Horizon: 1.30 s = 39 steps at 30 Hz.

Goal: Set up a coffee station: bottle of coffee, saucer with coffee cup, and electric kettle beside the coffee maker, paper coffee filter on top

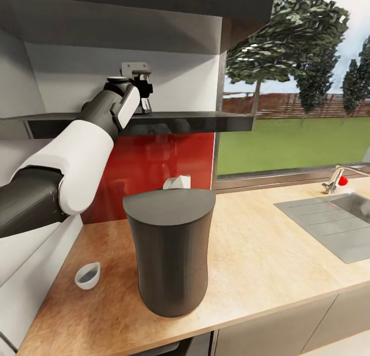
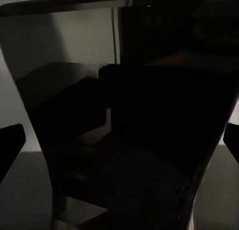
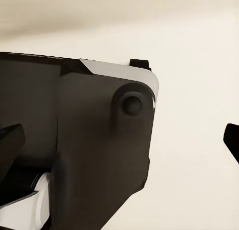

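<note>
Cup point(image 1: 87, 275) is sitting at the table's point(image 1: 267, 253) left end, no saucer under it. Left arm is reaching up to the black shelf point(image 1: 195, 122); left end effector point(image 1: 145, 91) is at a dark jar point(image 1: 146, 105) there, but I cannot tell if it is spread or pinching. Left wrist view is dark, a waisted shape point(image 2: 129, 140) sitting between the fingertips point(image 2: 10, 140). Drum-shaped maker point(image 1: 170, 253) is standing mid-table, the filter point(image 1: 177, 182) peeking behind its top. Sink point(image 1: 339, 217) is lying right. Right fingertips point(image 3: 10, 150) are spreading apart.

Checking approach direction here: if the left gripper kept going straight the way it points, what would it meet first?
Likely the bottle of coffee, the dark waisted shape looming between the left gripper fingertips above the kitchen shelf; depth is unclear.
</note>
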### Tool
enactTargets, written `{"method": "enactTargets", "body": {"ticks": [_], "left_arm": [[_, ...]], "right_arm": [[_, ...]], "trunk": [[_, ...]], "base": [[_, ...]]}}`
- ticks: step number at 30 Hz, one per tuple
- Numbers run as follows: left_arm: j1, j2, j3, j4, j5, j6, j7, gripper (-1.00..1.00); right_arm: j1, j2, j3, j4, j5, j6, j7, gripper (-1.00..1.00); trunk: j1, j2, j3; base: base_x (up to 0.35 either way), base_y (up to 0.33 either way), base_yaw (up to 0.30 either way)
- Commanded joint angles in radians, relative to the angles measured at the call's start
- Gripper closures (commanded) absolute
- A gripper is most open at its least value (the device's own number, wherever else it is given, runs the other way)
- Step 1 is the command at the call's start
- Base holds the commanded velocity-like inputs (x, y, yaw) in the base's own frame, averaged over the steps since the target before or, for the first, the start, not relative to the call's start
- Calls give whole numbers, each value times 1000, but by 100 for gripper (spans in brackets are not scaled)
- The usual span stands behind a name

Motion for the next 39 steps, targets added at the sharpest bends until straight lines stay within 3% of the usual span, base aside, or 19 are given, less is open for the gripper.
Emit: {"method": "enactTargets", "body": {"ticks": [1, 3, 4, 11, 39], "left_arm": [[0, 0, -5, 0, 4, 5, 6, -100], [1, 0, -5, 5, 5, 6, 6, -100], [9, 0, -5, 9, 15, 5, 5, 100], [23, 2, -6, 6, 49, 3, 4, 100], [32, 6, -9, -20, 52, 14, 4, 100]], "right_arm": [[0, 0, 8, -1, -10, 4, 2, -100], [0, 0, 8, -1, -10, 4, 2, -100], [0, 0, 8, -1, -10, 4, 2, -100], [0, 0, 8, -1, -10, 4, 2, -100], [0, 10, 9, -6, -10, 3, 3, -100]], "trunk": [[0, -1, -1], [0, -1, -1], [0, -1, -1], [0, -1, -1], [0, -1, -1]], "base": [[0, 0, 0], [0, 0, 0], [0, 0, 0], [0, 0, 0], [0, 0, 0]]}}
